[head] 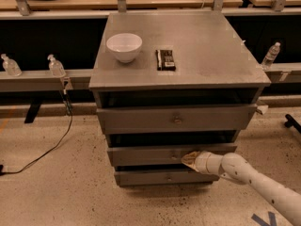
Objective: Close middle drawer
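On the table [211, 46], a bowl [124, 46] sits left of a packet [165, 59]. Below, the middle drawer [141, 155] lies between the upper drawer [141, 119] and lower drawer [141, 177]. The claw [189, 159] is at its front, right of centre.

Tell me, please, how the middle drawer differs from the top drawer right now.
The top drawer has a taller, wider front, while the middle drawer has a lower, narrower one. The gripper is at the middle drawer's front, near its centre, and nothing touches the top drawer. Both have plain grey fronts with a dark gap above.
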Available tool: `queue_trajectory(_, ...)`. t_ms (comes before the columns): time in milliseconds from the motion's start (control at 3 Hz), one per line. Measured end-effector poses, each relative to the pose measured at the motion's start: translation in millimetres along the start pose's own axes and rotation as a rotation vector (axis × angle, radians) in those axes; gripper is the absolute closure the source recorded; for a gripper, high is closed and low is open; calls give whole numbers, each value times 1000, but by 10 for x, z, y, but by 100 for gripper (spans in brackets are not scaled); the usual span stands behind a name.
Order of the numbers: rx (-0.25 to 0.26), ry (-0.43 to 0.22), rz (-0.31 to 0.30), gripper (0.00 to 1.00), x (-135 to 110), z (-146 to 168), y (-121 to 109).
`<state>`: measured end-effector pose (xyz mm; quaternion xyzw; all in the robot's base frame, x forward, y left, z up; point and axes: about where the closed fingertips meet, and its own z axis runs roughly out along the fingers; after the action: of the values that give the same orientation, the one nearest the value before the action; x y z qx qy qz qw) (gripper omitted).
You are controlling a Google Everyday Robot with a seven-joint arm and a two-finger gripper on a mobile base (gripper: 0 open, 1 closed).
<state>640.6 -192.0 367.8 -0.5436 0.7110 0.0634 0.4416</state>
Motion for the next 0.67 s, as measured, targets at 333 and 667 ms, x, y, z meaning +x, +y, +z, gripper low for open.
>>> queue_trajectory(333, 0, 0, 0, 100, 0, 0, -1)
queue_trajectory(667, 10, 0, 0, 100, -37, 80, -88)
